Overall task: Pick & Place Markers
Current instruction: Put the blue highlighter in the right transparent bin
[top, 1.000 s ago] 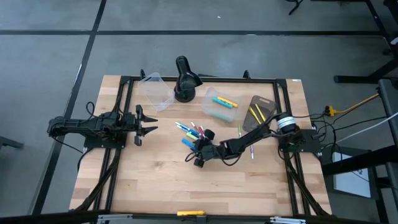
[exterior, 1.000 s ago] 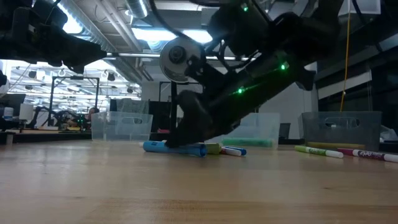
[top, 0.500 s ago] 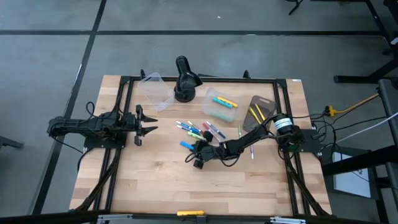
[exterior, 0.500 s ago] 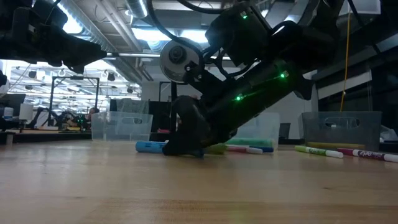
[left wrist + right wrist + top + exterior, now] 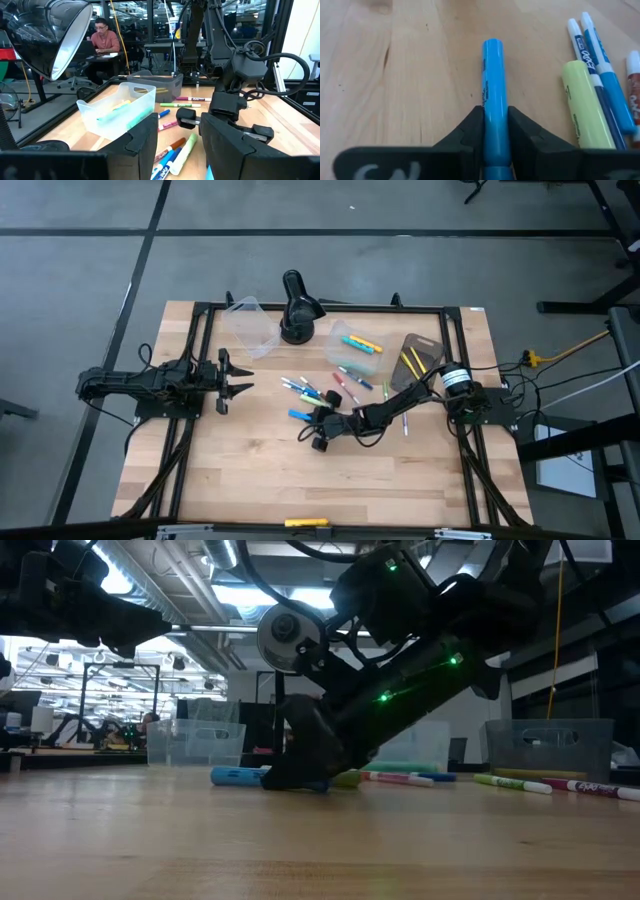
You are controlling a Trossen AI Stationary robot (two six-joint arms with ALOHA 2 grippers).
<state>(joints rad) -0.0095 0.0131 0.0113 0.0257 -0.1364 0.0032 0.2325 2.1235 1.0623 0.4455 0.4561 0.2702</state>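
Several markers (image 5: 322, 389) lie loose on the wooden table's middle. A blue marker (image 5: 492, 95) lies a little nearer the front edge, at the left end of the group, and my right gripper (image 5: 320, 430) is shut on it. In the low view the blue marker (image 5: 233, 776) sticks out from under the right gripper (image 5: 295, 775). A yellow-green marker (image 5: 585, 115) and two blue-and-white ones (image 5: 600, 75) lie beside it. My left gripper (image 5: 240, 388) waits open at the table's left, level and above the wood. My right gripper pinches the blue marker's barrel (image 5: 494, 131) between its two fingers (image 5: 471, 131), at the end nearer the arm. The fingers slant down from the table's right and lie along the marker. The marker lies flat on the table, its free end pointing left.
A black desk lamp (image 5: 297, 305) stands at the far edge beside a clear tub (image 5: 250, 325). A clear tub holding markers (image 5: 355, 352) and a dark tub (image 5: 420, 356) stand far right. Two more markers (image 5: 404, 422) lie by the right arm.
My right gripper has closed its fingers onto the blue marker and sunk slightly. The blue marker has slid a little toward the table's left. A few markers of the group have rolled away toward the right and far side.
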